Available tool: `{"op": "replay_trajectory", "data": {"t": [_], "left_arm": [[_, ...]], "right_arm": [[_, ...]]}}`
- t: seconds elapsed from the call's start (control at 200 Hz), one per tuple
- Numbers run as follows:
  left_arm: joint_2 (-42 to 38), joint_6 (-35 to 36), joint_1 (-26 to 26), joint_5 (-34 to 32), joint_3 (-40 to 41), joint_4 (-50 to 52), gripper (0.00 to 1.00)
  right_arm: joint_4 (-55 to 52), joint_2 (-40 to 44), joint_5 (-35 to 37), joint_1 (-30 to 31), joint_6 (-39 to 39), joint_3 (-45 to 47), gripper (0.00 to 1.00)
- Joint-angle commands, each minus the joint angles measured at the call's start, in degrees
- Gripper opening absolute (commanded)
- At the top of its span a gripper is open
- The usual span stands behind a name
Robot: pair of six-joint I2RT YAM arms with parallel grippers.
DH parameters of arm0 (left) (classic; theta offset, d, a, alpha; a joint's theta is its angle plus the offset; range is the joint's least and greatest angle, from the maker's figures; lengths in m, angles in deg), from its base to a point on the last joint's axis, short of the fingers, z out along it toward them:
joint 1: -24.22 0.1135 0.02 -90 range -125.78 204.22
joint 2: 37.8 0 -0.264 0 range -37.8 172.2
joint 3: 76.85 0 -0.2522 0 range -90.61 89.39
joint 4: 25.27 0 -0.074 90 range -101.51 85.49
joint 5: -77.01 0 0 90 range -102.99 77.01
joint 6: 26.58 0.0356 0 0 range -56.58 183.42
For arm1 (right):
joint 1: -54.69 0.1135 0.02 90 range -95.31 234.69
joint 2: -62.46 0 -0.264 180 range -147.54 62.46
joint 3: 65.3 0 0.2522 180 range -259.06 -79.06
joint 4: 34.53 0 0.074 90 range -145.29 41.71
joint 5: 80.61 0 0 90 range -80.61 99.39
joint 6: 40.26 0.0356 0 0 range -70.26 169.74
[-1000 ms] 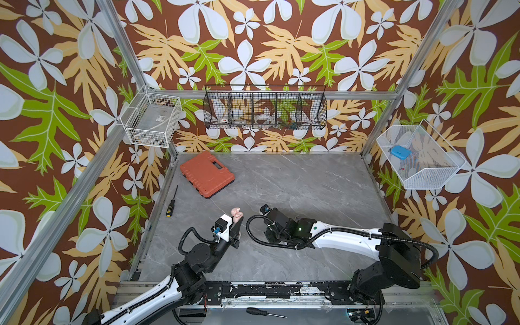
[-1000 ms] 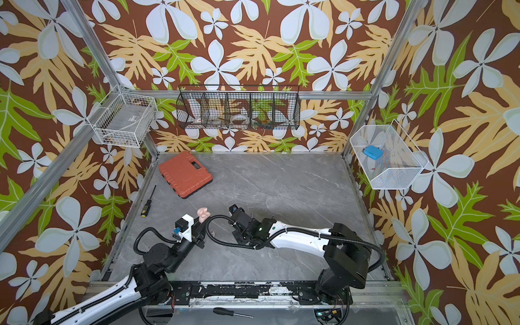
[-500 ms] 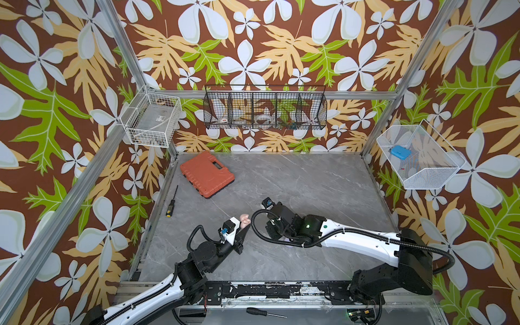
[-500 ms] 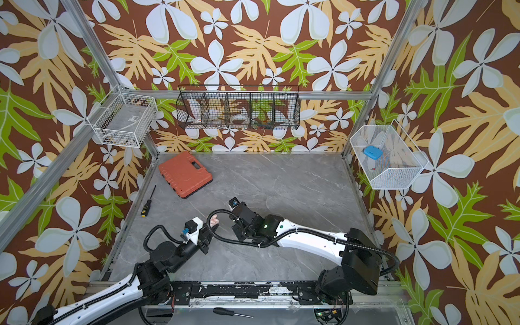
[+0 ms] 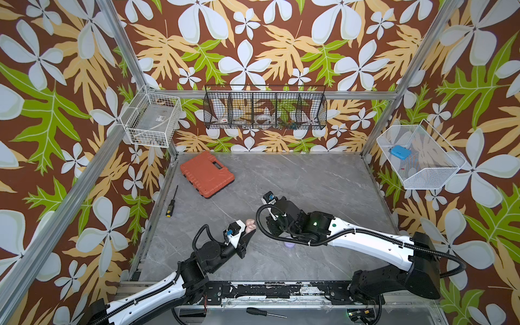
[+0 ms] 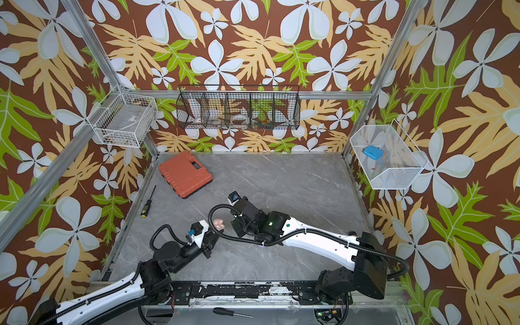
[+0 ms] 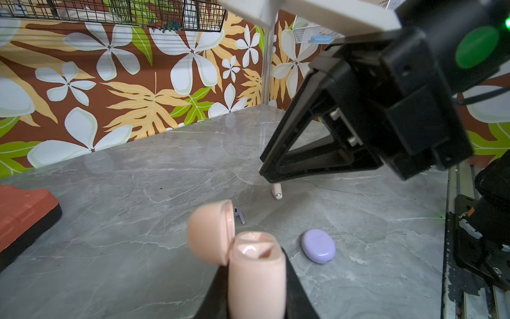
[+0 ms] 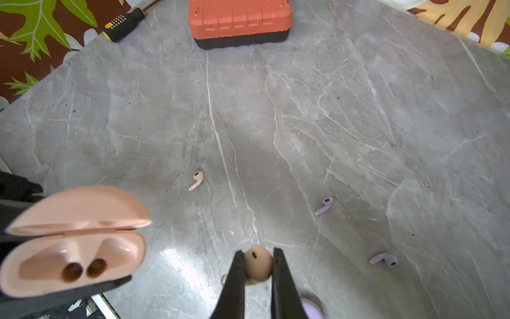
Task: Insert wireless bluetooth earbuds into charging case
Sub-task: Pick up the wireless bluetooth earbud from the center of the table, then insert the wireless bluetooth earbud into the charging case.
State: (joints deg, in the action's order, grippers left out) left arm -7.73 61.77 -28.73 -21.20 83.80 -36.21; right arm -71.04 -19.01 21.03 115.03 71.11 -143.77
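Presently: both arms meet near table centre, case and earbud in grip.

Left arm [image 5: 157,295] reaches in low from 7 o'clock with the wrist pitched up. The left gripper [image 7: 255,279] is clamped on the pink charging case [image 7: 256,265], whose lid is hinged open over two empty sockets. Right arm [image 5: 365,239] stretches in from 5 o'clock with the wrist angled down. The right gripper [image 8: 258,252] is nearly closed, pinching a pink earbud [image 8: 258,266] by its head, stem pointing down. Lavender case [image 5: 289,244], lid closed, lies at 4 o'clock of the pink charging case. A second pink earbud [image 8: 197,180] and two lavender earbuds [image 8: 325,205] [image 8: 385,260] lie apart on the grey table [image 8: 358,110].
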Motion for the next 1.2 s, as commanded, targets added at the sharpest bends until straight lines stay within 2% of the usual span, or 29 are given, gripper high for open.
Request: {"op": "replay_trajectory", "data": {"t": [0.0,0.53,1.196], "left_arm": [[0.2,-0.8,-0.3,1.9,0.1,-2.4,0.0],[0.8,-1.3,-0.6,3.1,0.0,-2.9,0.0],[0.4,-2.0,-0.7,4.1,0.1,-3.2,0.0]], "right_arm": [[-0.5,0.5,-0.7,0.2,-0.4,-0.5,0.13],[-0.5,2.1,0.1,4.5,-1.2,-2.2,0.13],[0.1,-0.2,0.9,7.3,-1.2,-3.9,0.13]]}}
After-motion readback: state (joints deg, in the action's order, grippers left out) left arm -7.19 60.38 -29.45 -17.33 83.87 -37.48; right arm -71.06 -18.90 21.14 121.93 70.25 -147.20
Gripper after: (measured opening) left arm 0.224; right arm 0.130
